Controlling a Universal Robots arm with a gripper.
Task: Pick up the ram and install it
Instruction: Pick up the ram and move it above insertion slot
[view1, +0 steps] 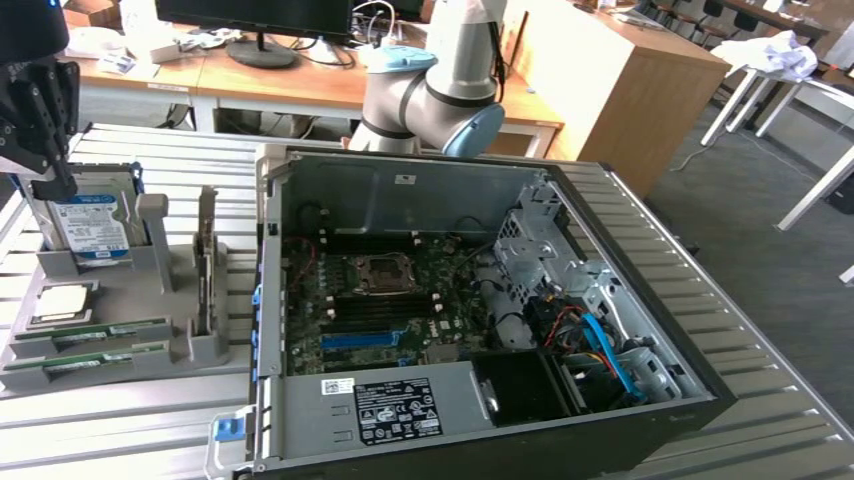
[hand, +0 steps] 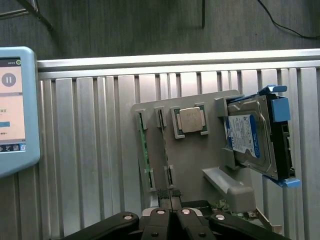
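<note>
My jaws were pressed fully together with nothing between them as my gripper (view1: 54, 178) hung above the grey holder (view1: 184, 346), clear of everything in it. The ram (view1: 94, 334) sat on edge in a slot of the holder, untouched, at the end away from the hard drive (view1: 88, 226). The processor (view1: 60, 302) lay in the holder between those two. The open computer case (view1: 400, 190) stood just beside the holder, on the exterior view's right of it, both resting on the ribbed metal table (view1: 120, 420).

Office lab, wooden desks (view1: 287, 88), monitor (view1: 254, 12)
</note>
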